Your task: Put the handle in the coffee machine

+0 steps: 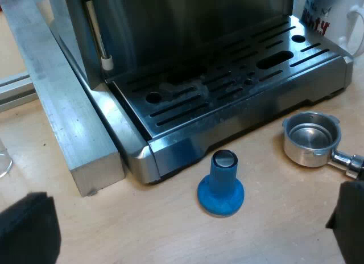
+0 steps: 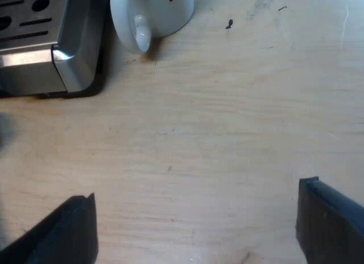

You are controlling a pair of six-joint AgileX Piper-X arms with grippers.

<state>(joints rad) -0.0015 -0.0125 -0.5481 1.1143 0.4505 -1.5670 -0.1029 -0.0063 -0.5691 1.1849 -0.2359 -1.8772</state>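
Plainly, the one metal holder (image 1: 311, 137) lies loose on the table (image 1: 273, 218), not in the machine. Its empty basket faces up, just beside the front edge of the drip tray (image 1: 227, 87) but apart from it. The neck of its handle runs toward one of my left fingers (image 1: 348, 218).

I count one espresso machine (image 1: 187, 25), one blue tamper (image 1: 220, 185) and one white mug (image 1: 335, 16). The tamper stands on its base on the table, near the tray's front and well apart from the holder. One thin steam wand (image 1: 96, 31) hangs at the machine's side, and one bare metal beam (image 1: 62, 104) lies along that side, close against the machine.

My left claw (image 1: 187, 224) is spread wide and grips nothing; it hangs above the table near the tamper. My right claw (image 2: 196, 218) is likewise spread and empty, above bare wood near the mug (image 2: 153, 13) and the machine's corner (image 2: 68, 53).

The table is pale wood with a few small dark marks. The mug carries red lettering, cut off, which I cannot read whole.
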